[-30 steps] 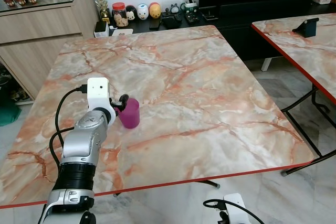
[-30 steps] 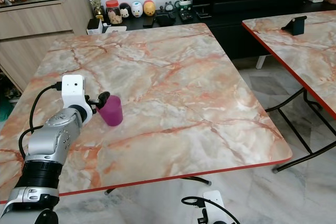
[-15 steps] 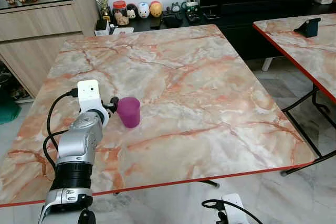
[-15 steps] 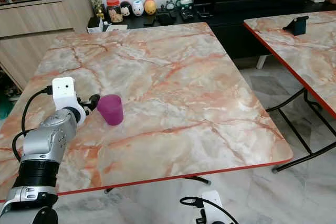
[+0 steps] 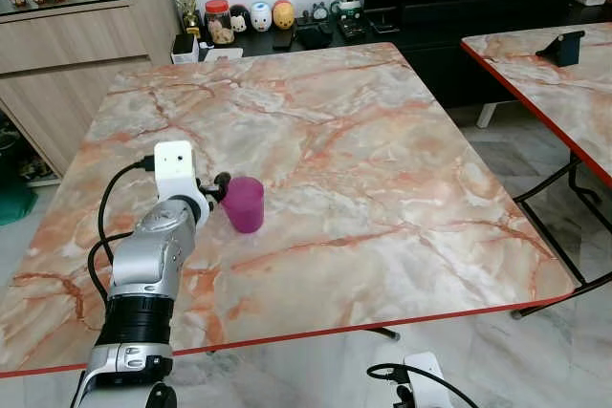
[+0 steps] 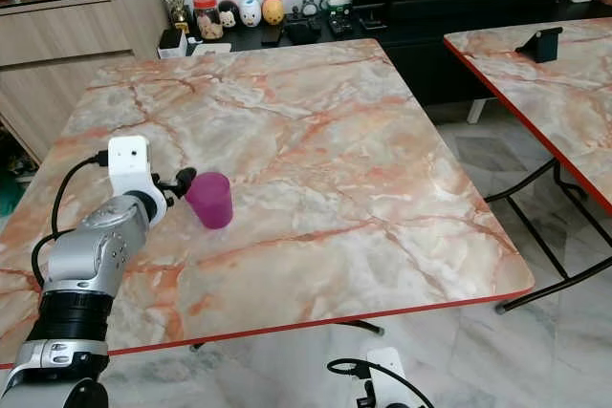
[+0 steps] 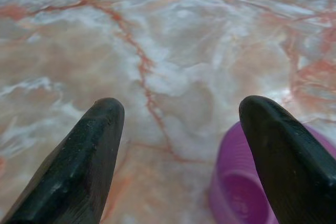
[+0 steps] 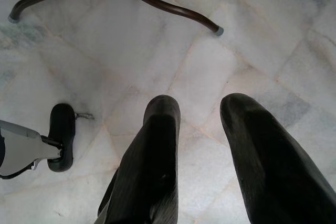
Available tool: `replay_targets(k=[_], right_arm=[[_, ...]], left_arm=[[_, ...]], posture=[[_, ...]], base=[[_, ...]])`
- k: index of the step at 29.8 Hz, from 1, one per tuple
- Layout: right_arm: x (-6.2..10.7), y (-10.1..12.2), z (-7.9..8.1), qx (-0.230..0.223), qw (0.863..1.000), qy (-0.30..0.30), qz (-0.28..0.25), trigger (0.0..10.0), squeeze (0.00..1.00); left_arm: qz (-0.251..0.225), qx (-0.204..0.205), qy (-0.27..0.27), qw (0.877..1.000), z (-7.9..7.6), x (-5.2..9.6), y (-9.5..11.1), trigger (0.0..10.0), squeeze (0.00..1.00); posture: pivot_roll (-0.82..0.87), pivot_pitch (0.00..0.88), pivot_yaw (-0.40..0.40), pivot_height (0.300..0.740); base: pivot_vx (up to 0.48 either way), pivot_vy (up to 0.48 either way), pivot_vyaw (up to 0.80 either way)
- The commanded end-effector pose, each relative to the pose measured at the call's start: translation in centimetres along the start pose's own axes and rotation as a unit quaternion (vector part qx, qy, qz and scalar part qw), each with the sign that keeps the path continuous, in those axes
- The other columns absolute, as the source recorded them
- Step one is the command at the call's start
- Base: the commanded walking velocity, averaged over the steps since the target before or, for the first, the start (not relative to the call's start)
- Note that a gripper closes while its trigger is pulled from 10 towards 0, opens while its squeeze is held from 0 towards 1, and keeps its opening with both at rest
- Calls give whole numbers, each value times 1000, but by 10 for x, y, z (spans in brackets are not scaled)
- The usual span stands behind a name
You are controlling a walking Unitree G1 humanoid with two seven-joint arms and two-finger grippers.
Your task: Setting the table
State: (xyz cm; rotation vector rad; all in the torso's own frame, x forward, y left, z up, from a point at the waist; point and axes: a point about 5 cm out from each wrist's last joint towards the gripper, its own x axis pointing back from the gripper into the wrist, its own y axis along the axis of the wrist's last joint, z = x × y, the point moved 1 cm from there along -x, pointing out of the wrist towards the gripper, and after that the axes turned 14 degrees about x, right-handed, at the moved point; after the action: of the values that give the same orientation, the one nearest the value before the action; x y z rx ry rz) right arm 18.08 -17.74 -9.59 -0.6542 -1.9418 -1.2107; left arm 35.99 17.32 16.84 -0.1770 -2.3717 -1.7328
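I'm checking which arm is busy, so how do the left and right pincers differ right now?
The left pincer is over the marble table, beside the purple cup; the right pincer hangs over the floor. The left pincer's fingers are spread wide, with the cup by one finger and not between them; the right pincer's sit closer, still parted. Both have two black fingers and grip nothing.

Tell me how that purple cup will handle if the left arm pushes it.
The purple cup looks like light plastic, so it probably slides easily on the smooth marble table. Upright and fairly tall, it may tip if the left end effector pushes high.
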Motion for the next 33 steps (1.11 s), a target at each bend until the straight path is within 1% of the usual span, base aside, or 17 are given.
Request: replay_targets(k=[1, 5, 7, 15, 17, 27, 33], right_arm=[[0, -1, 4, 5, 1000, 6, 3, 10000, 0], [0, -1, 5, 4, 1000, 7, 3, 10000, 0], [0, -1, 5, 4, 1000, 7, 4, 10000, 0], [0, -2, 5, 4, 1000, 7, 5, 10000, 0], [0, -2, 4, 4, 1000, 6, 5, 10000, 0], [0, -1, 3, 4, 1000, 7, 6, 10000, 0], [-1, 2, 6, 3, 1000, 9, 5, 10000, 0]], left_arm=[[-13, -16, 3, 1000, 2, 2, 7, 10000, 0], [0, -24, -9, 1000, 0, 4, 5, 10000, 0], [16, -36, -27, 999, -3, 6, 0, 10000, 0], [39, -44, -31, 998, -2, 8, -9, 10000, 0], [47, -52, -35, 997, -3, 8, -12, 10000, 0], [58, -51, -38, 996, -6, 9, -16, 10000, 0], [62, -48, -32, 996, -6, 7, -17, 10000, 0]], posture=[[-32, 0, 47, 740], [-31, 0, 49, 740], [-29, 0, 49, 740], [-29, 0, 48, 740], [-29, 0, 47, 740], [-28, 0, 47, 740], [-28, 0, 48, 740]], base=[[0, 0, 0], [0, 0, 0], [0, 0, 0], [0, 0, 0], [0, 0, 0], [0, 0, 0], [0, 0, 0]])
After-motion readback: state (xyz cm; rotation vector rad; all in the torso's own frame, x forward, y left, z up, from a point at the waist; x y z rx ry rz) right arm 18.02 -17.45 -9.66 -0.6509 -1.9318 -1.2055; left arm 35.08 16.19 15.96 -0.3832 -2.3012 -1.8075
